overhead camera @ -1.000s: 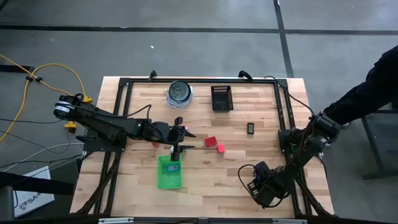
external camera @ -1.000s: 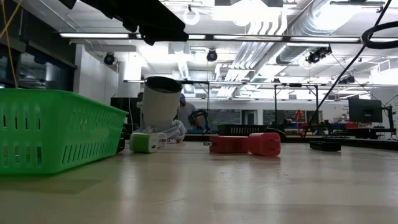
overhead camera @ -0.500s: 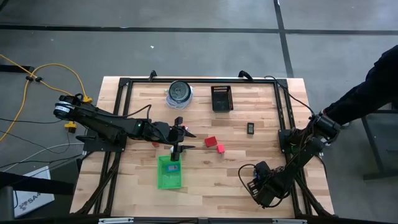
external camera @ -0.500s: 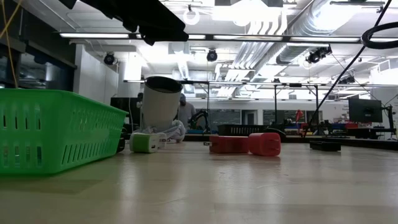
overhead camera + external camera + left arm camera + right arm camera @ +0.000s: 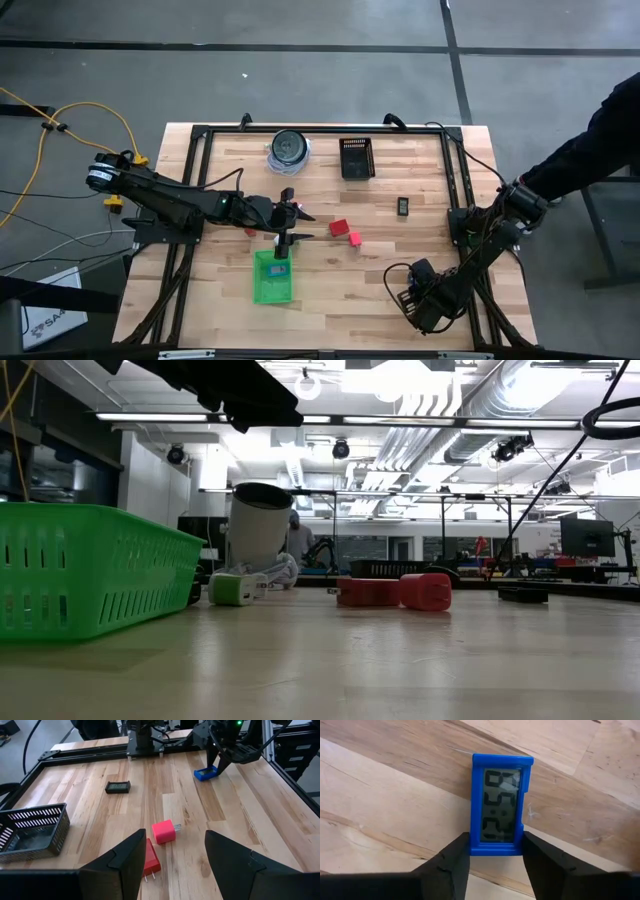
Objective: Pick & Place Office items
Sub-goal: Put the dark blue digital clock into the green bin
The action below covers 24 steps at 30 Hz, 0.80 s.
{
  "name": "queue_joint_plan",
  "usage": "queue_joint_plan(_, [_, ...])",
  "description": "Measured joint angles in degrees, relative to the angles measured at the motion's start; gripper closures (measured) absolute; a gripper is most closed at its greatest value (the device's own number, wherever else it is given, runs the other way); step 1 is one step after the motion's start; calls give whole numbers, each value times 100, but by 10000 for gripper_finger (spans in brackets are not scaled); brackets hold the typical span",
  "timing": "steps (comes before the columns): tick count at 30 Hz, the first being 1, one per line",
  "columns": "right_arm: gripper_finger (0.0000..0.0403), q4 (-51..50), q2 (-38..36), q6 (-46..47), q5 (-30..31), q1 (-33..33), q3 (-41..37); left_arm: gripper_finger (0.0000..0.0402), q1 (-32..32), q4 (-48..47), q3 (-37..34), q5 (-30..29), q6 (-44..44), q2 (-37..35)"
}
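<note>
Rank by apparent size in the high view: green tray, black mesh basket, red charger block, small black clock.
1. green tray
2. black mesh basket
3. red charger block and small black clock: these look about alike from above, so I won't rank them.

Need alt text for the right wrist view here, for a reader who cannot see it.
The right hand brackets the lower end of a blue digital clock lying flat on the wooden table, one dark finger at each side. Its grey display faces up, showing dark digits.
</note>
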Motion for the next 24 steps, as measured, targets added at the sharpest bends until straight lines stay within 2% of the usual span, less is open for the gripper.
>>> queue_joint_plan(7, [259,8,0,0,-6,2,0,206,1,-1,0,2,0,0])
queue_joint_plan(16, [237,22,0,0,-6,2,0,206,-1,-1,0,2,0,0])
queue_joint_plan(24, [261,22,-2,-28,4,2,0,206,1,0,0,1,0,0])
